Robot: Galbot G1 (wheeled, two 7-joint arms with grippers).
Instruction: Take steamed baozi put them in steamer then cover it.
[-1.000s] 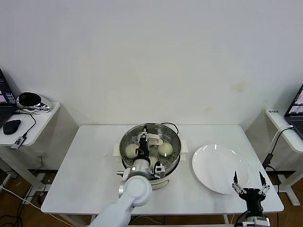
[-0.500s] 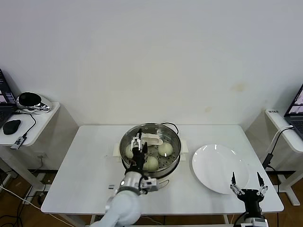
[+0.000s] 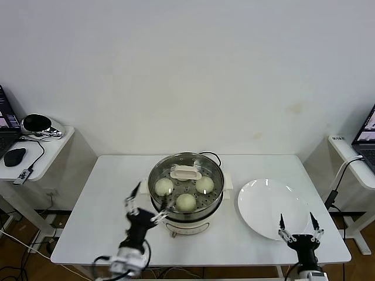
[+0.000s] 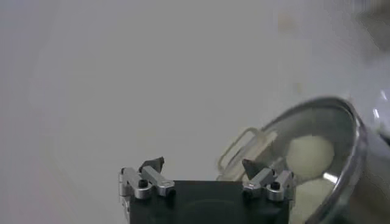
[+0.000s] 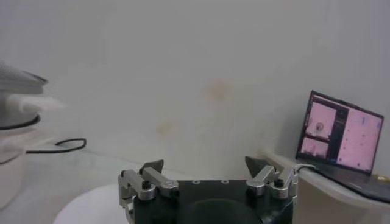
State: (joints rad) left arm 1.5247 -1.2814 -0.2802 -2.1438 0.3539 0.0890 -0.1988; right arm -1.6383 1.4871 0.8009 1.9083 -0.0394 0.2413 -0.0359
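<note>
The round stainless-steel steamer point(image 3: 186, 188) on its white base sits mid-table, closed by the clear glass cover point(image 3: 186, 172). Three pale round baozi point(image 3: 186, 201) are seen inside.

We see a plain white wall point(image 3: 187, 70) with a couple of faint stains. White bench point(image 3: 105, 199) stands against it. A small white side table point(image 3: 41, 146) on the left carries a black mouse point(image 3: 14, 156), a cable and a shiny dark rounded object point(image 3: 36, 123). Another white side table point(image 3: 351, 161) on the right holds a laptop point(image 3: 368, 137), screen lit. Wood-tone floor point(image 3: 12, 249) below, cables trailing. Light is even.
</note>
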